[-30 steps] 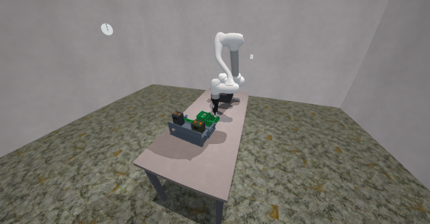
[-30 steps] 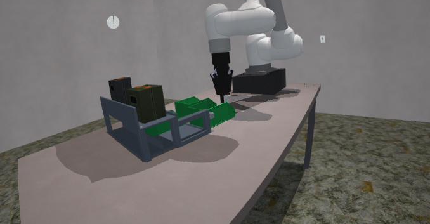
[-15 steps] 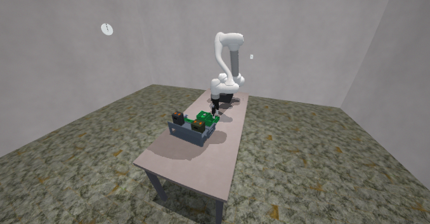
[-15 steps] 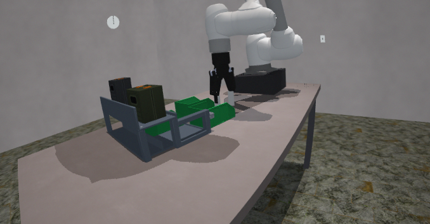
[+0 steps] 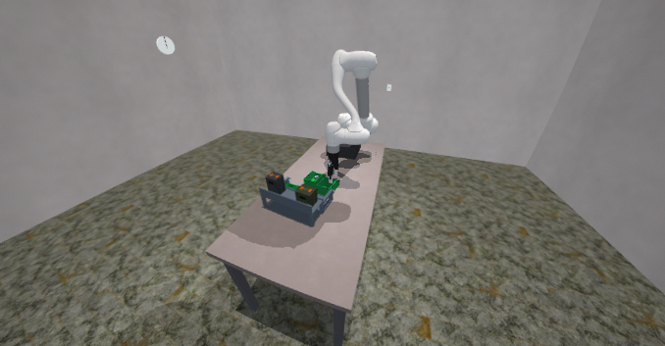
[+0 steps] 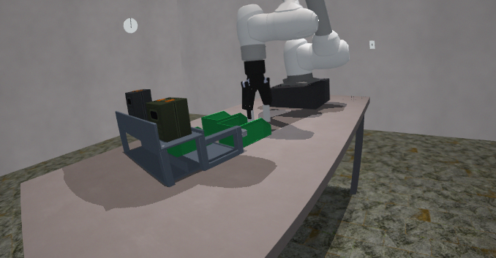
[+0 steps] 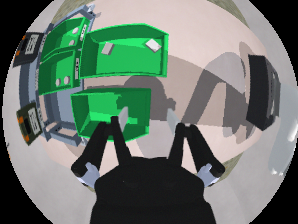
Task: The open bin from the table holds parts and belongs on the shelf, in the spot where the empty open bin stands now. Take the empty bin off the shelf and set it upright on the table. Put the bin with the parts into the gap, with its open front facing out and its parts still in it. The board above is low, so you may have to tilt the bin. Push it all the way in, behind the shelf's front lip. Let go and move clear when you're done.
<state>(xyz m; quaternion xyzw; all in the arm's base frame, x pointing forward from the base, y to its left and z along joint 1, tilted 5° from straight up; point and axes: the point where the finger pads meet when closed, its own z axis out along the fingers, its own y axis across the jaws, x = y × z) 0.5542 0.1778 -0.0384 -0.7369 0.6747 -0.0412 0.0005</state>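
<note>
Across the table (image 5: 319, 266) (image 6: 146, 227) (image 7: 195, 30), the slate-blue shelf (image 5: 286, 210) (image 6: 137, 126) (image 7: 27, 85) has the empty bin (image 5: 334, 185) (image 6: 257, 130) (image 7: 90, 117) before its gap, long axis running out toward the robot's base, beside the bin with parts (image 5: 312, 177) (image 6: 212, 123) (image 7: 122, 62). The gripper (image 5: 332, 179) (image 6: 258, 118) (image 7: 147, 113), fingers apart and unloaded, hovers over the empty bin's outer end, that wall lying between the fingertips in the wrist view, so a straight descent could probably straddle it. Inside the loaded bin lie two pale parts (image 7: 107, 48) (image 7: 153, 45).

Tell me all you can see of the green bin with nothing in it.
The empty green bin looks like plastic, with an open top and sloping side walls. It sits upright, partly out of the blue-grey shelf, beside the bin with parts. Whether the open claw touches it, I cannot tell.
</note>
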